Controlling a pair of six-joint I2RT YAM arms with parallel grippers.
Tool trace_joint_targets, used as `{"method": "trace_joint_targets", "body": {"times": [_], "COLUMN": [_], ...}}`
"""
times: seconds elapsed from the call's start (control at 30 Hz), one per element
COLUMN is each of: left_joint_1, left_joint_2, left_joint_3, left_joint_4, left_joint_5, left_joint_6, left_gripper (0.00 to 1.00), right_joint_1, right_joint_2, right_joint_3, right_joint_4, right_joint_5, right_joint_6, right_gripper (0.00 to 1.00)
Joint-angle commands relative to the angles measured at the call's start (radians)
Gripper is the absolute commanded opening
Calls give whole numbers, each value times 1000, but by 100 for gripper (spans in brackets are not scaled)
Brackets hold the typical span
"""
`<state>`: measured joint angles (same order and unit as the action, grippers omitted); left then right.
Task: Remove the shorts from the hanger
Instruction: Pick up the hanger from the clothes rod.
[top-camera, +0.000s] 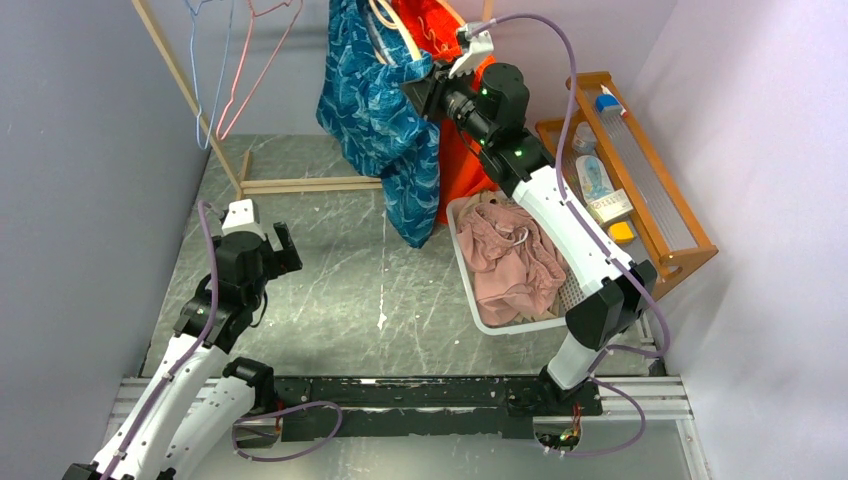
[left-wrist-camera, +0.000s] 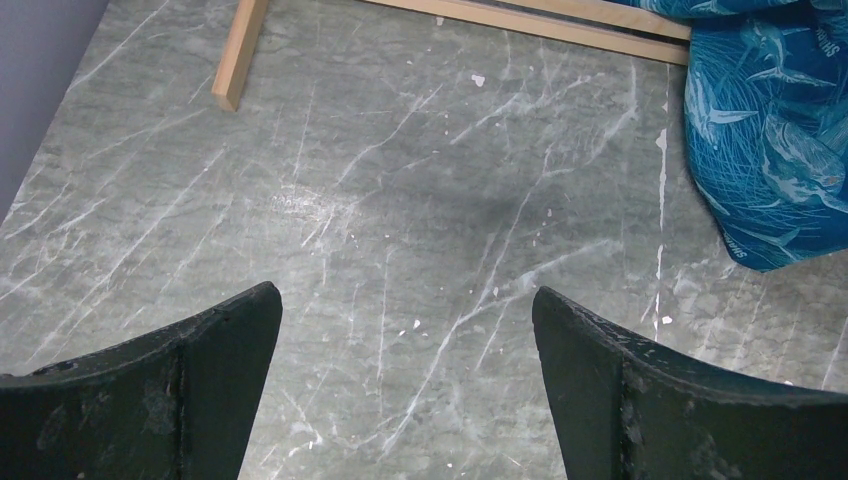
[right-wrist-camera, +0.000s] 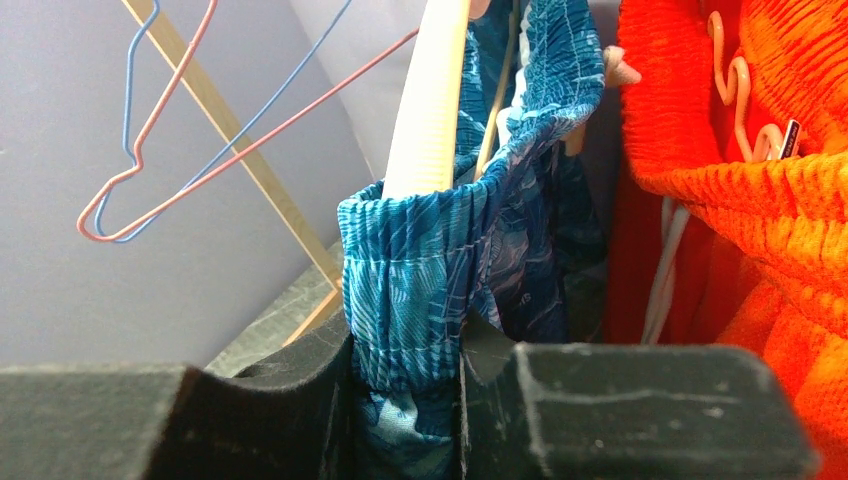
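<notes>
The blue patterned shorts (top-camera: 378, 120) hang from a pale hanger (right-wrist-camera: 432, 100) on the wooden rack at the back. My right gripper (top-camera: 428, 85) is shut on their elastic waistband (right-wrist-camera: 405, 300), pinched between both fingers. The orange shorts (top-camera: 450, 150) hang just right of them, with a white cord (right-wrist-camera: 662, 270) showing. Pink shorts (top-camera: 512, 258) lie in the white basket (top-camera: 462, 262). The tan pair is partly hidden under them. My left gripper (top-camera: 266, 240) is open and empty, low over the grey table, with the blue shorts' hem (left-wrist-camera: 770, 130) at its upper right.
Empty pink and blue wire hangers (top-camera: 235, 60) hang on the rack's left. The rack's wooden base bar (top-camera: 310, 184) lies on the table. A wooden shelf (top-camera: 640, 170) with small bottles and boxes stands at the right wall.
</notes>
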<state>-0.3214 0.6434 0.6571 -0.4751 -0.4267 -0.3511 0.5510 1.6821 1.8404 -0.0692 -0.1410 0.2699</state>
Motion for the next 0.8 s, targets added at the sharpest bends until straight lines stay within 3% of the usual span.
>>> {"method": "trace_joint_targets", "body": {"times": [0.0,0.77], "left_joint_1": [10,10], "left_joint_2": [-7,-8], "left_joint_3": [-1,-1], "left_joint_4": [35,37], "left_joint_5": [-11,-7], "left_joint_6": [11,16], "left_gripper": [99,99], "right_joint_1": [0,2], "right_joint_2": [-30,-75], "right_joint_3": [28,-11], "right_joint_4": [220,251], "right_joint_5": [6,-14], "right_joint_6": [12,22], "right_gripper": [0,0]}}
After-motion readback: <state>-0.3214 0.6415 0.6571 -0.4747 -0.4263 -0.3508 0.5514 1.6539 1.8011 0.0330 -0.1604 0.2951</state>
